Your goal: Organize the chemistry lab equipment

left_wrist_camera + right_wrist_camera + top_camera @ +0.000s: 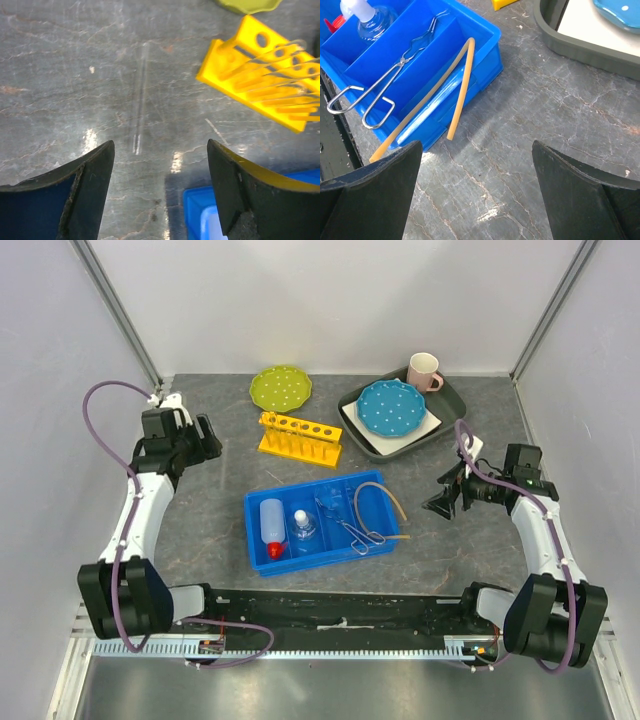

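Note:
A blue divided bin (pixel 322 537) sits at the table's middle front. In it lie the white squeeze bottle with red nozzle (pixel 272 525), the clear glass flask with white stopper (pixel 303 527), the thin metal tongs (pixel 352 526) and the tan rubber tubing (pixel 388 505). The right wrist view shows the bin (pixel 485 50), the tongs (pixel 385 85), the flask (pixel 367 17) and the tubing (pixel 457 95), whose ends hang over the bin's rim. My left gripper (pixel 207 438) is open and empty at the far left. My right gripper (pixel 443 498) is open and empty right of the bin.
A yellow test-tube rack (pixel 299 439) with glass tubes stands behind the bin and shows in the left wrist view (pixel 265 85). A green polka-dot plate (pixel 280 388) lies behind it. A grey tray (pixel 372 440) at back right holds a blue polka-dot plate (pixel 392 407); a pink mug (pixel 424 371) stands at its far corner.

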`<act>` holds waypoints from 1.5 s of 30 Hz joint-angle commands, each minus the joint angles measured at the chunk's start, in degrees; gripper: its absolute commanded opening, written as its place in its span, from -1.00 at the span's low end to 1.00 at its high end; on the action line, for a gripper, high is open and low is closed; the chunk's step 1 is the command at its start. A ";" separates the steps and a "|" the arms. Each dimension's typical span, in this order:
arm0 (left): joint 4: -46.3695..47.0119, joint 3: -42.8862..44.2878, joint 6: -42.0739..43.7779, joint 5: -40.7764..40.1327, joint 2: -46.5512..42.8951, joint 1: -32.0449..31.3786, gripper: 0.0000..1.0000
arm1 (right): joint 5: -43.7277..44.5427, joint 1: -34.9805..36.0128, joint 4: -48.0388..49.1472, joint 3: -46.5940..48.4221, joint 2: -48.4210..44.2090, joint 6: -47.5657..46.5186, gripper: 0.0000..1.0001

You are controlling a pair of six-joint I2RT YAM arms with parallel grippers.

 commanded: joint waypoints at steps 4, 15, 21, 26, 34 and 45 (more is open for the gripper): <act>2.44 0.71 -5.38 12.42 -7.76 0.00 0.68 | 8.64 -0.32 -1.15 9.09 -2.39 2.94 0.96; 0.95 2.55 -7.32 19.64 -19.37 0.09 0.86 | 24.20 -1.20 1.83 28.52 -1.51 26.36 0.96; 0.77 4.66 -10.56 20.52 -24.11 0.00 0.99 | 43.20 -1.29 5.00 34.76 -2.21 39.68 0.96; 0.60 6.33 -12.24 23.50 -25.26 0.09 0.99 | 49.26 -1.29 5.35 36.61 -3.88 45.20 0.96; -3.97 12.13 -10.84 22.81 -26.40 0.09 1.00 | 57.97 -1.29 4.83 37.05 -6.87 46.81 0.96; -7.75 15.21 -8.90 20.17 -30.18 0.09 0.99 | 57.19 -1.29 2.10 36.88 -9.51 45.84 0.96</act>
